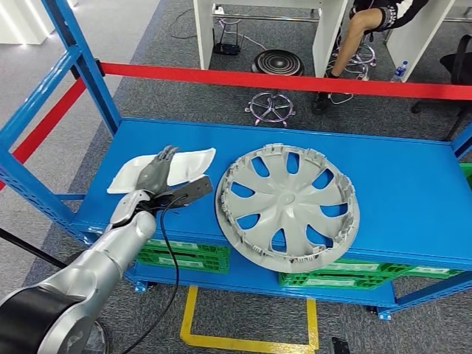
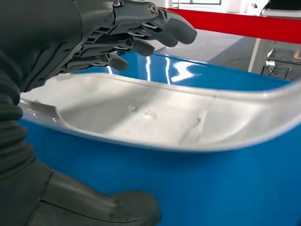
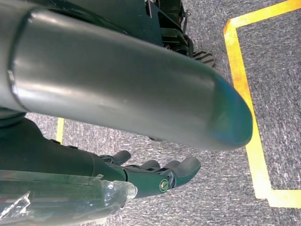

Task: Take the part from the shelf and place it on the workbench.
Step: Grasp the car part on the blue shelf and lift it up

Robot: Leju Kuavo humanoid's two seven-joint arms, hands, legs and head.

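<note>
White part (image 1: 167,168) lay on the blue shelf (image 1: 400,192), left of the grey wheel cover (image 1: 287,206); left hand (image 1: 157,170) hovered over it, fingers (image 2: 142,28) spread, holding nothing; green crates (image 1: 184,258) sat below; right hand (image 3: 156,176) hung spread above grey floor (image 3: 284,94).

left arm (image 1: 105,262): silver tube, black cable (loose loop) | left hand (image 1: 155,173): grey | right hand (image 3: 156,176): dark, one screw

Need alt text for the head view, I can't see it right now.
The left hand reaches over a flat white part on the blue shelf, fingers extended above it. A grey wheel cover lies to the part's right; a red barrier tape runs behind.
</note>
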